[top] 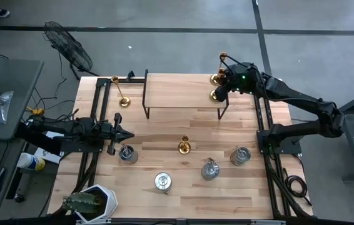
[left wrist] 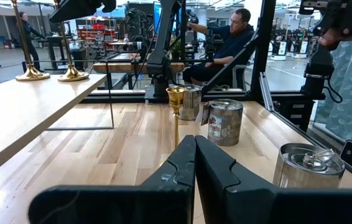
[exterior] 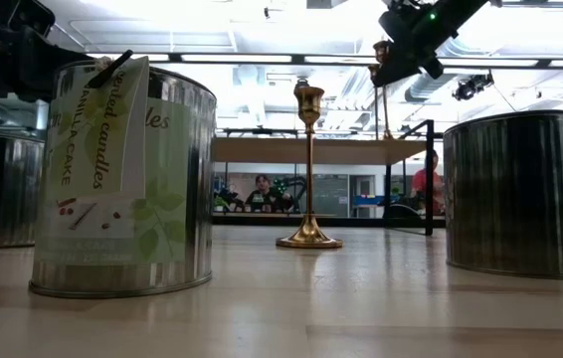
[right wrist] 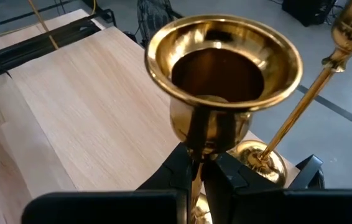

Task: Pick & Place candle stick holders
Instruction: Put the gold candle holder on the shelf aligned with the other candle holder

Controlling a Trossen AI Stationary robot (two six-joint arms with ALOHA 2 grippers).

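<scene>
Two gold candlesticks stand on their round bases on the right end of the raised wooden shelf (top: 183,90), one base (top: 216,79) farther and one (top: 214,95) nearer. My right gripper (right wrist: 196,163) is shut on the nearer one, just under its cup (right wrist: 224,68). A third gold candlestick (top: 184,147) stands at mid-table, and a fourth (top: 122,100) at the far left. Four squat silver tins (top: 127,154) (top: 162,182) (top: 210,170) (top: 240,155) stand along the near half. My left gripper (top: 124,134) is shut and empty, just beyond the leftmost tin. My right gripper pinches the candlestick's thin stem (right wrist: 194,146) between its two fingers, right below the cup. The fingers slant down from the table's right side and lie across the stem. The candlestick is upright, and its base (left wrist: 71,75) shows on the shelf top.
The other shelf candlestick (right wrist: 300,106) stands close beside the held one. The shelf rests on thin black legs (top: 144,100). A potted plant (top: 89,203) sits at the near left corner. People (left wrist: 226,37) are in the room beyond the table.
</scene>
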